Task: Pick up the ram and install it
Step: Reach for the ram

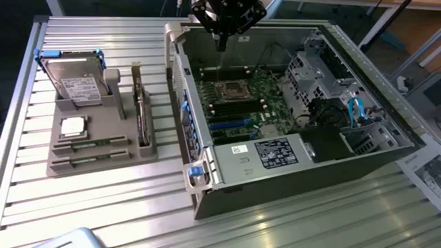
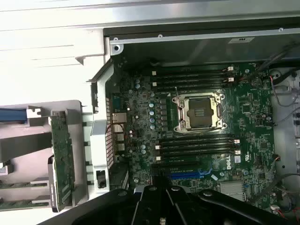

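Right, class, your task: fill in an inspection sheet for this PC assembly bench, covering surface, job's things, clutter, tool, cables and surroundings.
Surface: ribbed metal table, bearing a grey holder and an open computer case.
Job's things: two ram sticks lie in the holder's front slots; the motherboard's long black slots look empty.
Clutter: hard drive, silver CPU chip and expansion card, all in the holder.
Tool: the tool is shut, holding nothing, above the case's far edge in the exterior view.
Cables: blue cable and black bundle inside the case.
Surroundings: white frame bar beyond the table; printed sheet at the exterior view's right edge.
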`<state>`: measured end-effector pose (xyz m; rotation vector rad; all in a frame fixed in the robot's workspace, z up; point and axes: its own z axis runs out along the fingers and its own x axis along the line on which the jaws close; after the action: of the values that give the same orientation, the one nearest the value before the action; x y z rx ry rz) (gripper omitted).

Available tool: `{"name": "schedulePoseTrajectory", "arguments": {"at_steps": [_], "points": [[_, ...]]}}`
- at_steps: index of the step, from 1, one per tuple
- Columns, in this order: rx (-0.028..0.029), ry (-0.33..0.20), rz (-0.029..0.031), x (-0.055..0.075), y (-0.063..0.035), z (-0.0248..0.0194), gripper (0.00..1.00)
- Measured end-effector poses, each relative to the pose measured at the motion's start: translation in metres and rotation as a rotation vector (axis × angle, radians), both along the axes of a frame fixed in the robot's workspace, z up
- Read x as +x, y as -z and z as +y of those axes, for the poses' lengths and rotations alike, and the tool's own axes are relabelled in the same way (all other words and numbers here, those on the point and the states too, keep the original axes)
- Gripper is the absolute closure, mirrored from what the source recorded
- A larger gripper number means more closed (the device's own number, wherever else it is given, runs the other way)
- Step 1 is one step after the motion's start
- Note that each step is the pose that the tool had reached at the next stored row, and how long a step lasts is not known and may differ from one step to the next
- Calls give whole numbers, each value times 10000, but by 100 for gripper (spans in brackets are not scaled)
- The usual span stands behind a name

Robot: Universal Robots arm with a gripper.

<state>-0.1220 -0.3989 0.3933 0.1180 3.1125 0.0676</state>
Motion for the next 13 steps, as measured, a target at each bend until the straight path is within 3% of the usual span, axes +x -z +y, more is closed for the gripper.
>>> {"name": "schedulePoseTrajectory", "arguments": {"at_steps": [13], "points": [[0, 2, 0, -12, 0, 0, 90]]}}
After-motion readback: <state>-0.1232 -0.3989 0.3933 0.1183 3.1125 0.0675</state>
